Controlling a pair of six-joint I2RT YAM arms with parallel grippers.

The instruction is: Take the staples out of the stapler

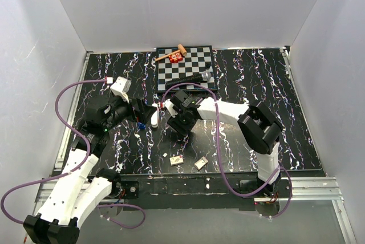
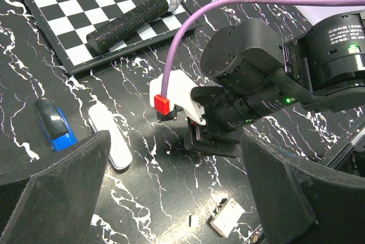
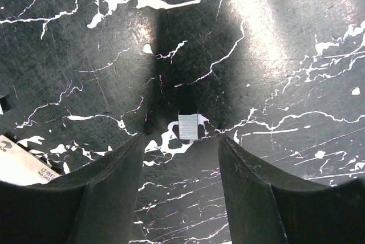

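Silver staple strip [image 3: 187, 126]: flat on table [image 3: 285, 27], between right gripper [image 3: 182, 141] fingertips, touching neither
right gripper: jaws open, tips low over table
stapler [image 2: 54, 123]: blue, lying on table just beside white marker [image 2: 108, 141], apart from both grippers
left gripper [image 2: 174, 158]: jaws wide open
microphone [image 2: 134, 20]: on chessboard [image 2: 57, 24], far side

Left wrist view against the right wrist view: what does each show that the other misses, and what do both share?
Only the left wrist view shows the stapler, the white marker, the microphone on the chessboard, and the right arm. Only the right wrist view shows a small silvery strip, likely staples, lying between the fingers of the open right gripper. Both show the black marbled table.
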